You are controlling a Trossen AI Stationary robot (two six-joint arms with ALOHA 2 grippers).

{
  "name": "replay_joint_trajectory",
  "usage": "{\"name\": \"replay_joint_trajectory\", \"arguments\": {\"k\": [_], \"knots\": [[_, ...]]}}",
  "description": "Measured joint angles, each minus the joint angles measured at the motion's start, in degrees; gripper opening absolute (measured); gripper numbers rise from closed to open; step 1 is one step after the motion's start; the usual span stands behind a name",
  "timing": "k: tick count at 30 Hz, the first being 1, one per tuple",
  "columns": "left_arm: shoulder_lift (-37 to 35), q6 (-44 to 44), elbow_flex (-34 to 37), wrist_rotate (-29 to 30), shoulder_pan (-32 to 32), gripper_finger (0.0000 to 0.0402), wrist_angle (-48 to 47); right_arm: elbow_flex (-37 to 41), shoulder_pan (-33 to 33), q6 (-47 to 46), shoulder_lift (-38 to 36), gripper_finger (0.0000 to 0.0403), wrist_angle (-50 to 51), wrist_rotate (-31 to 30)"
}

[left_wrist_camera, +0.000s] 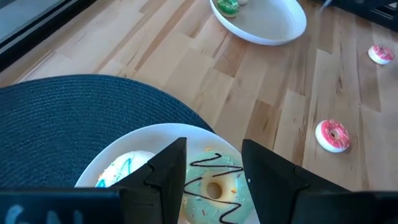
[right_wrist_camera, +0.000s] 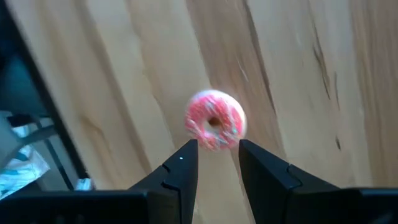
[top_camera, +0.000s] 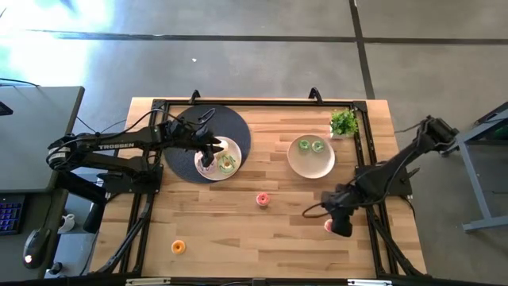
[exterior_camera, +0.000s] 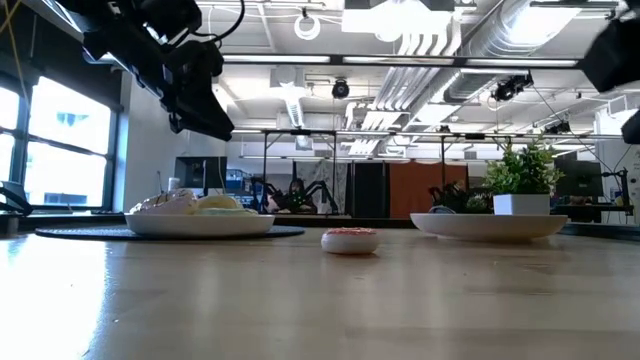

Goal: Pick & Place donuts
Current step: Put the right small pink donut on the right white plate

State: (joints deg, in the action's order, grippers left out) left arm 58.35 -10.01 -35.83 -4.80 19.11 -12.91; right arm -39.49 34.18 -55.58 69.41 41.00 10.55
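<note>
A white plate sits on a round dark mat and carries a green-white iced donut and a cream one. My left gripper hovers open above the green-white donut, raised clear of the plate in the low view. My right gripper is open near the table's right edge, with a small pink donut lying flat on the wood just past its fingertips. Another pink-red donut lies mid-table and an orange one near the front. Two green donuts lie in the beige plate.
A potted green sprig stands by the beige plate at the far right. The dark mat lies under the white plate. A black frame runs along the table's edges. Bare wood lies between the two plates and along the front.
</note>
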Motion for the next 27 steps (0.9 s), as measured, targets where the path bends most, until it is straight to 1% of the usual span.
{"name": "replay_joint_trajectory", "arguments": {"k": [3, 7, 18, 20, 24, 27], "knots": [[0.0, -2.1, 0.0, -0.1, 0.0, 0.0154, 0.0, 2.4, 1.5, -2.5, 0.0, 0.0113, -1.4, -0.1], [0.0, -3.7, 0.0, -0.2, 0.0, 0.0154, 0.0, 5.7, 2.3, -2.7, 0.0, 0.0113, -5.8, -0.1], [0.0, -3.8, 0.0, -0.2, 0.0, 0.0154, 0.0, 14.6, 2.2, -3.5, 0.0, 0.0113, -19.7, 0.0], [0.0, -3.8, 0.0, -0.2, 0.0, 0.0154, 0.0, 15.5, 2.2, -3.2, 0.0, 0.0113, -20.7, -0.1], [0.0, -3.8, 0.0, -0.1, 0.0, 0.0154, 0.0, 16.0, 2.2, -2.7, 0.0, 0.0110, -20.6, -2.4], [0.0, -3.8, 0.0, -0.1, 0.0, 0.0154, 0.0, 15.9, 2.2, -2.6, 0.0, 0.0089, -22.6, -2.0]]}}
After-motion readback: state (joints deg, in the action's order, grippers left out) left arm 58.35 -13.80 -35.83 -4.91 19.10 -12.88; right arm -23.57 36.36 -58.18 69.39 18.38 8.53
